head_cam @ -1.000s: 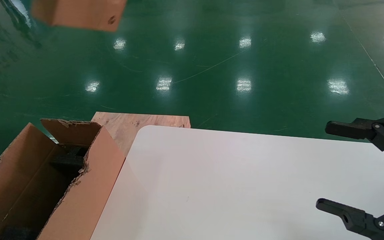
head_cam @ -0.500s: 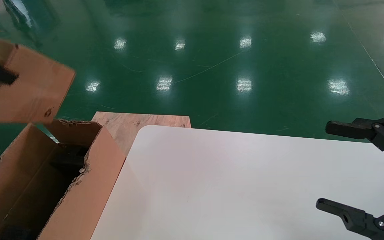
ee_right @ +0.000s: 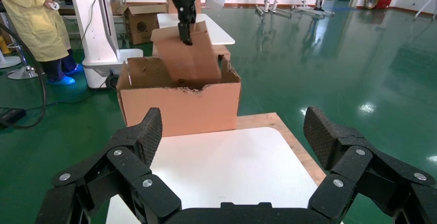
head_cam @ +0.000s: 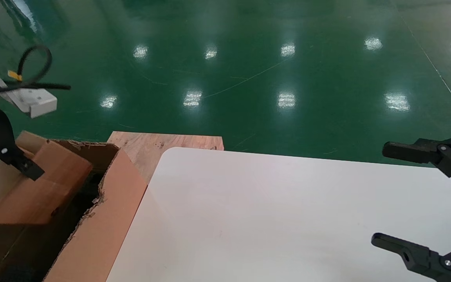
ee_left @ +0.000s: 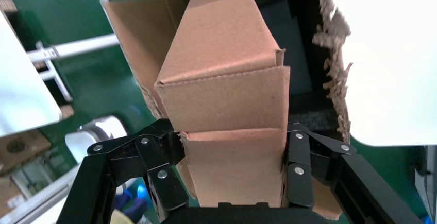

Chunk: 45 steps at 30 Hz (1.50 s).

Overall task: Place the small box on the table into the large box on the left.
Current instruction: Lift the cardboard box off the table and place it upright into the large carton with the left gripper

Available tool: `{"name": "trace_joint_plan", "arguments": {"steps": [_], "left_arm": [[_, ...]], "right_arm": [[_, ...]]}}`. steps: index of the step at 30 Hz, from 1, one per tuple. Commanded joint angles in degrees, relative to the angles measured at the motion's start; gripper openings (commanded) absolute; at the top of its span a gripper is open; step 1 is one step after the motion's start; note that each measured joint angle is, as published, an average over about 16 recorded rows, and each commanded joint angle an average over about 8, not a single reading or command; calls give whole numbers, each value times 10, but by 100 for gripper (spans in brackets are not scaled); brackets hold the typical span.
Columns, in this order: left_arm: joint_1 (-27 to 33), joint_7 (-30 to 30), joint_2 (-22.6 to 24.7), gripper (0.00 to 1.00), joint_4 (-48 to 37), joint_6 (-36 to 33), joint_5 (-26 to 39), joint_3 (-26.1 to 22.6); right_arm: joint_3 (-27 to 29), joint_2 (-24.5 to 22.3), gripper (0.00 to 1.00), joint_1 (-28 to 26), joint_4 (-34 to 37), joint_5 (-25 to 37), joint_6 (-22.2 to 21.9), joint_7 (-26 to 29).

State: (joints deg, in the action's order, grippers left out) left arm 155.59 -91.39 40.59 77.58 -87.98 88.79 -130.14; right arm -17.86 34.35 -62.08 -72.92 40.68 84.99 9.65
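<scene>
Your left claw [ee_left: 234,170] is clamped on the small box [ee_left: 224,74], holding it tilted, its lower end already partly inside the mouth of the large box [head_cam: 104,219] beside the tabletop [head_cam: 272,219]. Lower it slowly and straighten the tilt so the leading corner clears the ragged torn edge [ee_left: 335,59] and settles on the dark foam [ee_left: 288,44] inside. Release only once you judge it supported. Your right claw [ee_right: 232,147] hangs spread wide over the tabletop's right side; leave it parked.
</scene>
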Motion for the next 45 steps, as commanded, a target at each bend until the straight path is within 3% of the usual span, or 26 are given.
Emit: {"name": "trace_joint_plan", "arguments": {"steps": [1, 15, 24, 32, 45], "left_arm": [[-14, -10, 5, 0, 0, 6, -4, -15], [-97, -99, 21, 0, -11, 95, 39, -33], [-127, -114, 23, 0, -28, 120, 49, -38], [-139, -97, 16, 0, -65, 118, 43, -43], [-154, -82, 36, 0, -168, 60, 4, -48]], "right_arm": [[0, 0, 100, 0, 0, 0, 0, 0], [0, 0, 100, 0, 0, 0, 0, 0], [0, 0, 100, 0, 0, 0, 0, 0], [-1, 0, 100, 0, 0, 0, 0, 0], [-1, 0, 100, 0, 0, -1, 0, 0]]}}
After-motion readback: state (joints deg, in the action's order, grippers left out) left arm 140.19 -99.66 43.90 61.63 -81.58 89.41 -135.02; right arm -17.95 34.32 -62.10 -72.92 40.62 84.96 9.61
